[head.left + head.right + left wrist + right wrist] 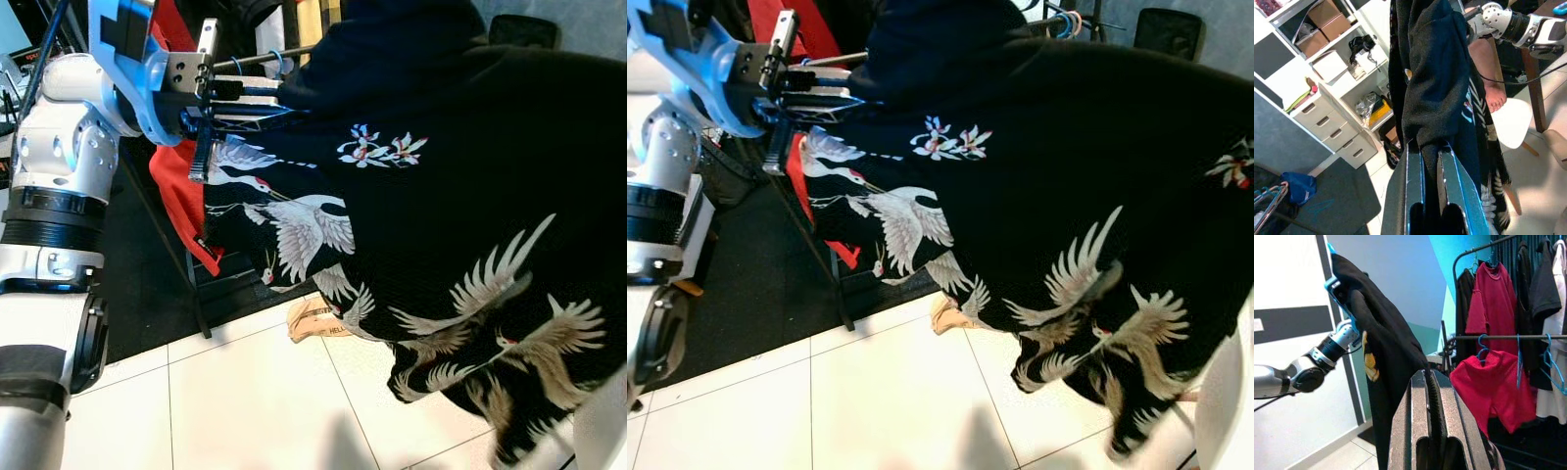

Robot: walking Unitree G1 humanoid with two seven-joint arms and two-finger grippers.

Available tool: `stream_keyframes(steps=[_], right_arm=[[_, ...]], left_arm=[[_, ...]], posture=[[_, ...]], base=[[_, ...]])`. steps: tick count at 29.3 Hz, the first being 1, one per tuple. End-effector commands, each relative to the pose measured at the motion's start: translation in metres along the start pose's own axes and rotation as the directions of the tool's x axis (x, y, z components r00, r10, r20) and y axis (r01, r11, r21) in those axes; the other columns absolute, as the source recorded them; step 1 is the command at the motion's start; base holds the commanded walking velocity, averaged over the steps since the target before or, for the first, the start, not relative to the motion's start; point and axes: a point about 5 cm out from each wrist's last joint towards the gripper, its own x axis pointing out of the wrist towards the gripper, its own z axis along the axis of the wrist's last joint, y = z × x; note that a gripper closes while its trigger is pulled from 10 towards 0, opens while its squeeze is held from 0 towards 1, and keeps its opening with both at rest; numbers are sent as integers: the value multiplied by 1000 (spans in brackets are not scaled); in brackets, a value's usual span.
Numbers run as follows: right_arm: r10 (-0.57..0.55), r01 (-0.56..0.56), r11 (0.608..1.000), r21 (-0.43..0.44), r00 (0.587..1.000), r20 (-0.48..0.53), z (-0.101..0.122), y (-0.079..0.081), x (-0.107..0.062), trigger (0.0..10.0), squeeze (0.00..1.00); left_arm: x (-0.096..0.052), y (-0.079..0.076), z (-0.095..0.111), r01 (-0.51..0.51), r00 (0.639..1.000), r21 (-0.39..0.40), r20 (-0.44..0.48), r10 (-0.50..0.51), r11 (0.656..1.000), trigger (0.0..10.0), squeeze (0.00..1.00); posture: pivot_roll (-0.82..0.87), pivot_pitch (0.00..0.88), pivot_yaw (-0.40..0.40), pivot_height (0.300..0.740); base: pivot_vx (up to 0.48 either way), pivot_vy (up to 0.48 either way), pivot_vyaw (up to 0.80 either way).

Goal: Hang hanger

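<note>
A black garment [460, 176] printed with white cranes is stretched out before me, covering most of both eye views. It hangs from my two grippers. My left gripper [250, 98] is raised at the upper left, fingers pointing into the garment's top; in the left wrist view the left gripper [1430, 147] is shut on a fold of the black cloth. My right gripper [1427, 374] is shut, with the garment's edge running down to its fingertips. A clothes rail [1508, 337] with blue hangers stands beyond it.
A red shirt [1493, 382] and dark clothes hang on the rack. Red cloth [181, 186] hangs behind my left gripper over a black mat [147, 284]. A brown paper item [313, 318] lies on white tiles. White shelves [1327, 63], a person's bare foot [1493, 98] and a white chair [1513, 122] are nearby.
</note>
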Motion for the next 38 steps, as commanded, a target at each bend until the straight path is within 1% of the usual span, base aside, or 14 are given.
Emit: stream_keyframes(steps=[1,2,5,10,14,16,20,21,22,24,25,26,30,38], right_arm=[[-90,90,992,-83,996,-1,9,-15,0,0,0],[-90,90,992,-83,996,-1,9,-15,0,0,0],[-179,181,975,-130,983,27,18,-31,0,0,0],[-194,194,969,-150,981,15,22,-37,-1,0,0],[-216,216,964,-153,976,20,22,-40,-6,0,0],[-262,268,955,-125,963,61,17,-43,-19,0,0],[-249,255,962,-99,966,73,10,-41,-23,0,0],[-207,210,974,-88,977,42,-1,-34,-22,8510,0],[-190,191,980,-61,981,29,-12,-30,-21,10000,0],[-183,183,982,-40,983,24,-21,-28,-21,10000,0],[-186,186,982,-16,982,32,-28,-27,-22,10000,39],[-176,176,984,18,982,63,-32,-26,-24,10000,1000],[-163,157,985,66,981,101,-39,-21,-31,10000,1000],[-200,184,978,100,964,176,-40,-17,-50,10000,1000]], left_arm=[[-15,4,6,-37,998,48,-49,39,998,8157,0],[-15,4,6,-37,998,48,-49,39,998,8157,0],[-18,5,1,-48,993,76,-106,56,996,7961,0],[-18,5,-2,-44,989,99,-139,57,994,7843,0],[-17,7,0,-47,988,117,-141,64,992,7647,0],[-18,13,9,-68,987,160,-133,90,985,7529,0],[-19,16,17,-86,990,165,-98,104,982,7686,0],[-20,18,25,-103,993,153,-38,110,983,7843,0],[-21,21,32,-119,993,147,15,118,982,7961,0],[-22,22,37,-131,991,144,55,125,981,8157,0],[-22,24,41,-141,988,143,87,129,980,8196,0],[-23,26,45,-148,984,138,118,132,979,8235,0],[-25,29,52,-159,974,121,179,136,980,8471,0],[-30,30,61,-136,958,81,263,110,987,8706,0]], posture=[[-81,26,83,740],[-81,26,83,740],[-79,24,80,740],[-76,23,77,740],[-74,23,77,740],[-71,23,77,740],[-72,23,78,740],[-74,25,80,740],[-74,25,81,740],[-74,25,81,740],[-75,26,84,740],[-73,26,85,740],[-71,26,83,740],[-74,30,85,740]], base=[[0,0,0],[0,0,0],[0,0,0],[0,0,0],[0,0,0],[0,0,0],[0,0,0],[0,0,0],[0,0,0],[0,0,0],[0,0,0],[0,0,0],[0,0,0],[0,0,0]])
